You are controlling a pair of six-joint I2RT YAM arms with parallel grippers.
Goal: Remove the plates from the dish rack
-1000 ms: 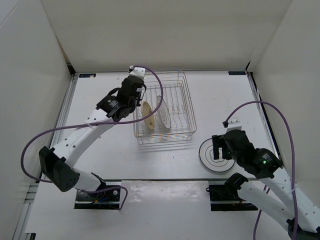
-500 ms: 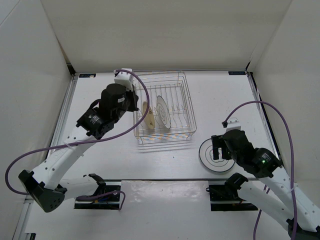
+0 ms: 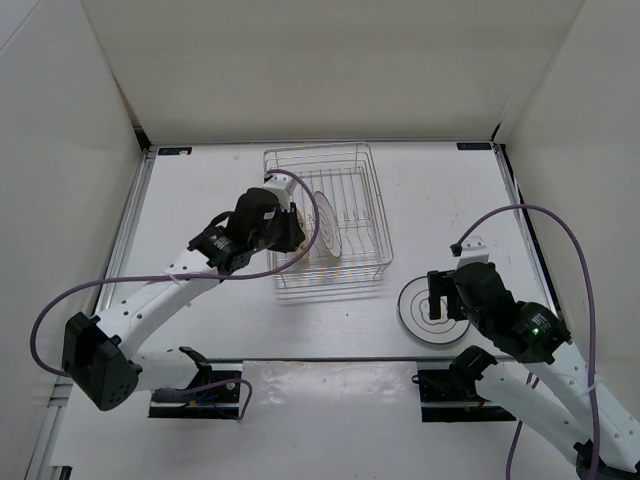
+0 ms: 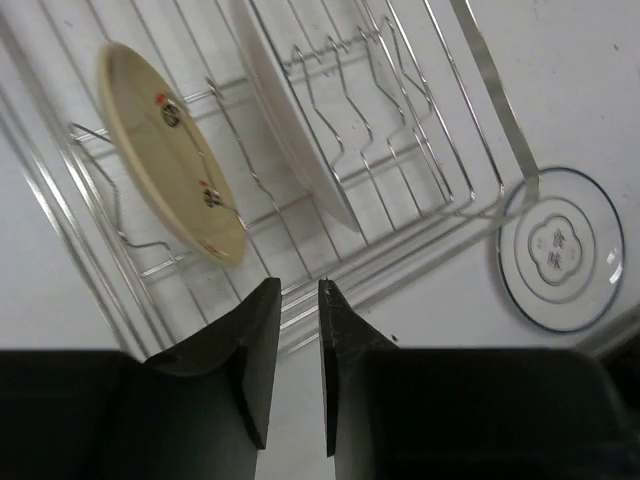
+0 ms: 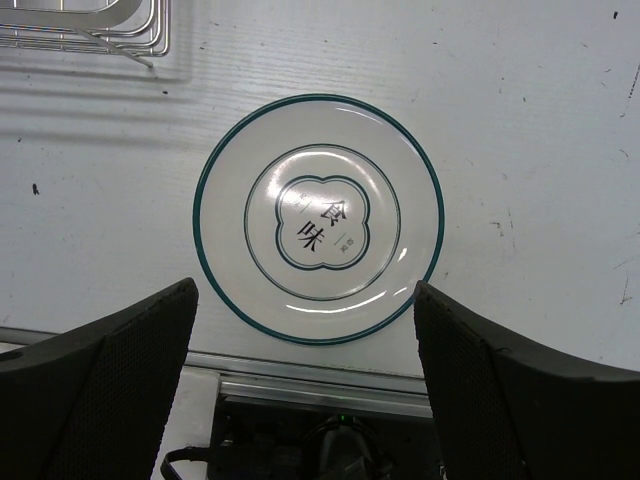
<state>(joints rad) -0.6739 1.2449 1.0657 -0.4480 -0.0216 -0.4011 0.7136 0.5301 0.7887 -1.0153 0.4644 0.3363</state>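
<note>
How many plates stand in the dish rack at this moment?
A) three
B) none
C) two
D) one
C: a tan plate and a white plate stand upright in the dish rack, while the third plate lies flat on the table.

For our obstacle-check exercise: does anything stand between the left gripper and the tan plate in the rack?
Only thin wires of the dish rack, one crossing the tan plate. Nothing else blocks the left gripper.
</note>
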